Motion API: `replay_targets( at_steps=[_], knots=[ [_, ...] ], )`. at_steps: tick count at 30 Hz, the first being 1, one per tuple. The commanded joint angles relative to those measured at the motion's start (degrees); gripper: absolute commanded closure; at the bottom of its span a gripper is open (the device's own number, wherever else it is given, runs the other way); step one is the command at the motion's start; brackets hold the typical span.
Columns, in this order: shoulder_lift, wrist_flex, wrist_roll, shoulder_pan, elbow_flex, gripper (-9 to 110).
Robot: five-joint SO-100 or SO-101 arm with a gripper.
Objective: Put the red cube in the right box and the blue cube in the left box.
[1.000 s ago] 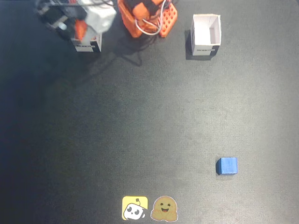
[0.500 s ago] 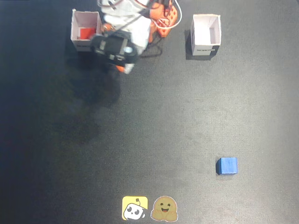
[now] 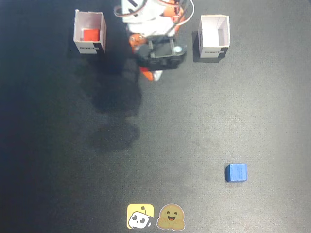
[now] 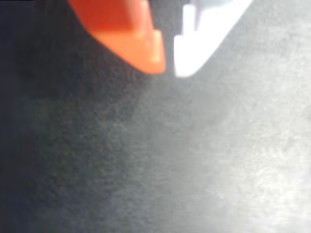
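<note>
In the fixed view the red cube (image 3: 90,35) lies inside the white box (image 3: 89,47) at the upper left. Its twin white box (image 3: 214,50) at the upper right has nothing inside. The blue cube (image 3: 236,172) sits alone on the dark mat at the lower right, far from the arm. My gripper (image 3: 151,74) hangs between the two boxes, just below the arm's base, pointing down the view. In the wrist view the gripper (image 4: 168,65) has its orange fingertip (image 4: 146,48) and white fingertip (image 4: 189,53) nearly together, with nothing between them and only bare mat below.
The orange arm base (image 3: 160,12) with its cables stands at the top middle. Two stickers (image 3: 155,216) lie at the bottom edge. The arm casts dark shadows (image 3: 116,116) on the mat left of centre.
The arm has swung from over the upper-left box rightward to between the boxes. The red cube, first hidden under the gripper, now shows lying in that box. The blue cube has not moved.
</note>
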Motion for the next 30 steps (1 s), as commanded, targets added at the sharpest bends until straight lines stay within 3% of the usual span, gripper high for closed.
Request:
replay_targets(
  at_steps=[1,13,30],
  knots=[
    [2.64,-0.97,-1.58,-2.99,0.0,101],
    [0.88,-6.5,-2.72,-11.43,2.72,101],
    [-36.47,-16.88,3.6,-14.24,-19.78,101]
  ],
)
